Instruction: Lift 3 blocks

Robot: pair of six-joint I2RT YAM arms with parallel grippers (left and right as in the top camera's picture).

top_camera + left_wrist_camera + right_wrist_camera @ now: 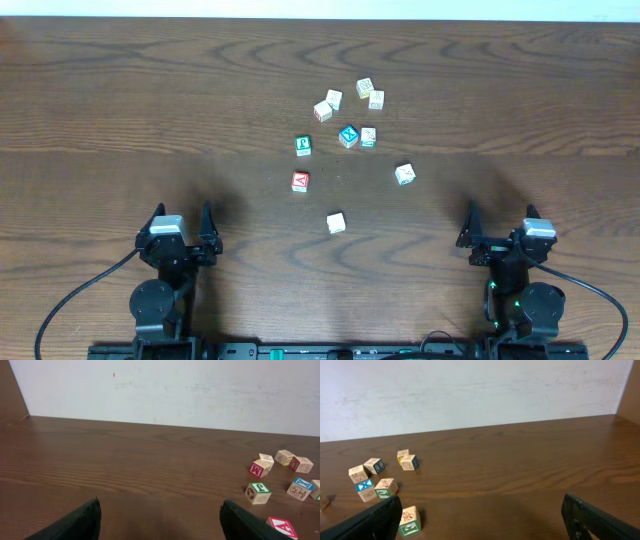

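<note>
Three target blocks on the table, untouched; both grippers wide open and empty.

Red-faced block (300, 181), white letter up (reads as an A in the left wrist view), lies left of centre. The pale block with green marks (405, 174) is well to its right, and the plain cream block (336, 223) sits between them, nearer the arms. All three are apart from one another, flat on the wooden table (120, 110). Farther back, the green-faced cube (303, 146) is just beyond the red one. The blue-faced cube (348, 136) is beside a pale neighbour, touching or not I cannot tell from overhead. Four more small cubes (334, 99) lie loosely grouped behind. Left gripper (182, 216) is at the near left, fingers spread wide with nothing between them. Right gripper (500, 214) is at the near right, likewise wide and empty. Both are well apart from the blocks.
</note>
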